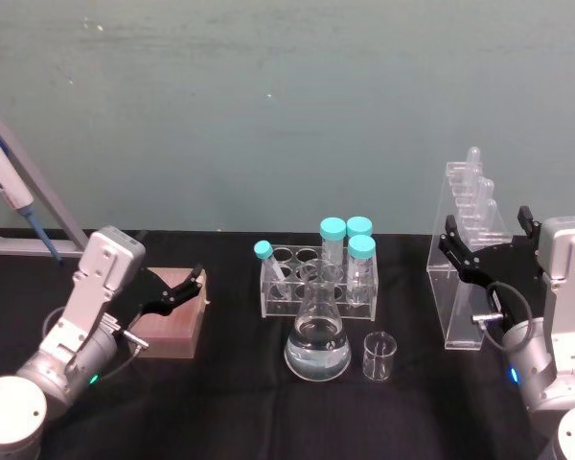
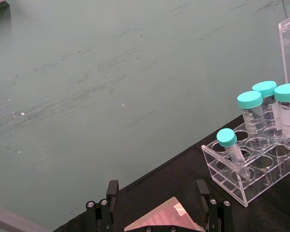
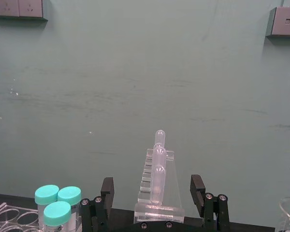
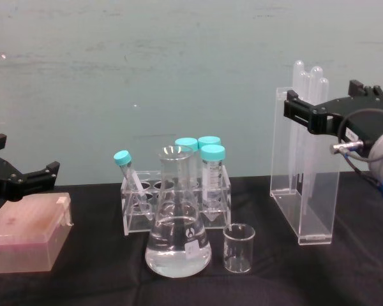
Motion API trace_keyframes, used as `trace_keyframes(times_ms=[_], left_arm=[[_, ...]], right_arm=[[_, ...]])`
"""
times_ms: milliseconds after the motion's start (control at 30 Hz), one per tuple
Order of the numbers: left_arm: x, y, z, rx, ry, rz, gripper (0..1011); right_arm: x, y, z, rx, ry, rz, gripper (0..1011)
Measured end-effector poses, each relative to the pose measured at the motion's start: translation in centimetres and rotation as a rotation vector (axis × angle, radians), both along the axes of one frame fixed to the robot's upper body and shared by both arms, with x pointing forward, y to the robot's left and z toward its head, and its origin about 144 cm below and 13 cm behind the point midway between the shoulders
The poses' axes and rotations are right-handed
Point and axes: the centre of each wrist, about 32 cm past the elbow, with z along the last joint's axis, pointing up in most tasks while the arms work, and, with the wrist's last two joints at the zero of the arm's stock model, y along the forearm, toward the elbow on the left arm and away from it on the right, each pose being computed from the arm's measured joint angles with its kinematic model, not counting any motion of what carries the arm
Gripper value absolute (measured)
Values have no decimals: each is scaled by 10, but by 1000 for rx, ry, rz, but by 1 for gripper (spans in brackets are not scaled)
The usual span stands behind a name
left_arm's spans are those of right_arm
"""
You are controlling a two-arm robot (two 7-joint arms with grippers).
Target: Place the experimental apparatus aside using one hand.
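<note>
Lengthwise, upright acrylic stand point(image 1: 457, 305) runs front-to-back; right tool point(image 1: 488, 221) aligned.

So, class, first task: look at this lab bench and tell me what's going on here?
The right gripper, open, is lined up with the upper part of the acrylic pipette stand on the right, not closed on it. The left gripper hangs open over a pink box on the left. The flask of clear liquid and small beaker stand untouched mid-table, before a tube rack.
</note>
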Motion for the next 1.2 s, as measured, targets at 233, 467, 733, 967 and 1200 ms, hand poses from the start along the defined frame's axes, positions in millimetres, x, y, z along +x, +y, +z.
trace_keyframes(times_ms=[233,467,733,967,1200], left_arm=[[0,0,0,0,0,0,1000],[0,0,0,0,0,0,1000],[0,0,0,0,0,0,1000],[0,0,0,0,0,0,1000],[0,0,0,0,0,0,1000]], right_arm=[[7,3,0,10,2,-11,1010],[13,5,-1,22,16,-20,1010],[19,7,-1,35,31,-28,1010],[23,7,-2,39,40,-31,1010],[25,7,-3,42,49,-33,1010]])
